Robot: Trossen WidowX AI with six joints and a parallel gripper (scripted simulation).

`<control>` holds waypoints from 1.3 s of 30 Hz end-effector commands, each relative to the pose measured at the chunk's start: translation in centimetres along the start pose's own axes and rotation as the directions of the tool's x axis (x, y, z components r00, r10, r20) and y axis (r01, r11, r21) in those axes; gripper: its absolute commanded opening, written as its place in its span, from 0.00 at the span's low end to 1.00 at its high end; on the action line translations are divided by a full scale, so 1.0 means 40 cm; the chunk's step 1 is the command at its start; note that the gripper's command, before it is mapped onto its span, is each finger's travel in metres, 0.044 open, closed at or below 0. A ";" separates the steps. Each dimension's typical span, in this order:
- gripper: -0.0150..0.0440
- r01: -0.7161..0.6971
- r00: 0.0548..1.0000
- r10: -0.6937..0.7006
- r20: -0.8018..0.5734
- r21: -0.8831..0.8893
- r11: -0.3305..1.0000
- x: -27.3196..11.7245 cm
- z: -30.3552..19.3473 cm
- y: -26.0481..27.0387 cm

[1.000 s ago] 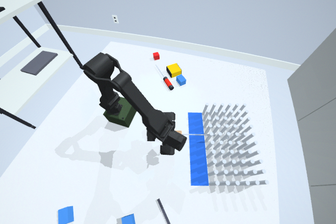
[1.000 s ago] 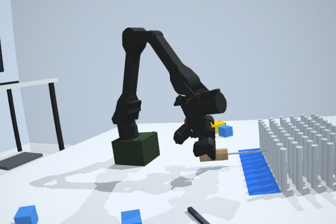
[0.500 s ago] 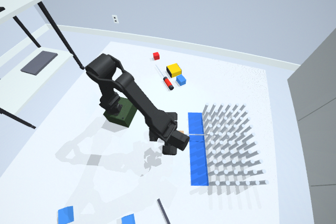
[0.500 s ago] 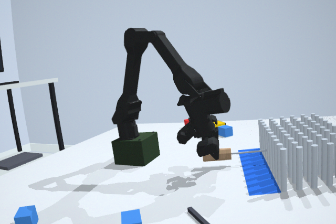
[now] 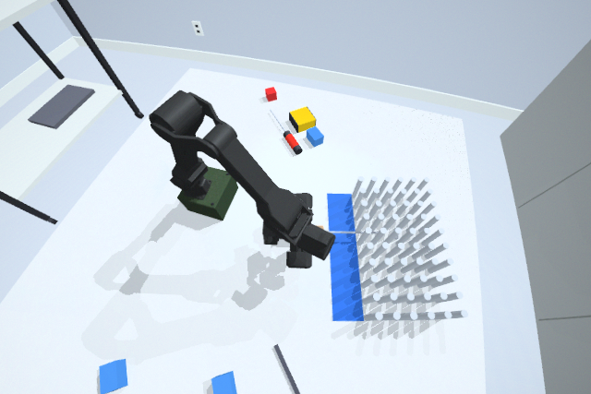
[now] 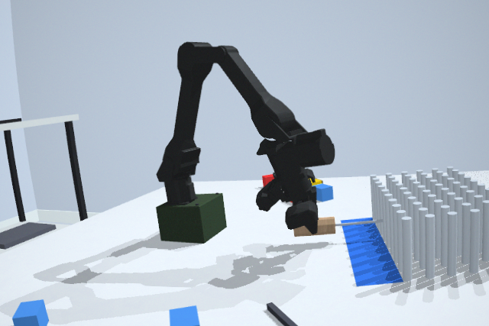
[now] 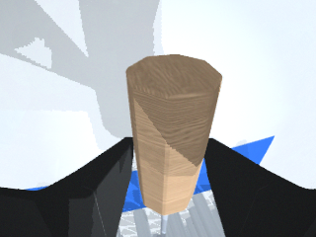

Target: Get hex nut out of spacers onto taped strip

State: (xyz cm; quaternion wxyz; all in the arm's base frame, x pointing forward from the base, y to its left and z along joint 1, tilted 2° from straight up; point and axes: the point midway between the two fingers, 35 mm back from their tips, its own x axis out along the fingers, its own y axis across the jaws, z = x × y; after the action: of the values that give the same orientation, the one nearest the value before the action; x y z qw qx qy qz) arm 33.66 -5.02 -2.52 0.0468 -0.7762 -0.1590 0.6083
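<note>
Exterior view: gripper (image 5: 305, 237) (image 6: 306, 217) (image 7: 169, 145) clamped on wooden handle (image 5: 320, 228) (image 6: 327, 225) (image 7: 170, 128), short of blue strip (image 5: 346, 275) (image 6: 373, 263) (image 7: 259, 150). Handle probably held level so thin rod (image 5: 344, 232) (image 6: 357, 223) (image 7: 164, 224) can reach across strip among spacers (image 5: 405, 263) (image 6: 429, 245) (image 7: 197, 217); palm stays clear of them. Spacers stand upright beyond strip, likely to force narrow reach. Red-handled tool (image 5: 292, 141) lies off strip's far end, away from spacers. Hex nut not discernible; presumably beyond strip, among spacers. No container seen.
</note>
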 end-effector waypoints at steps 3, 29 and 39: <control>0.25 -0.004 1.000 0.004 -0.006 0.000 1.000 -0.001 -0.017 0.002; 0.25 -0.004 1.000 0.004 -0.008 -0.001 1.000 0.009 -0.057 0.002; 0.25 -0.004 1.000 0.004 -0.008 -0.001 1.000 0.013 -0.072 0.002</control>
State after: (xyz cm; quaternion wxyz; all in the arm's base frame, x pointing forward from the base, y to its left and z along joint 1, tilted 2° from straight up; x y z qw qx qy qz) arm 36.07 -4.53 -2.51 0.0468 -0.7768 -0.1591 0.6075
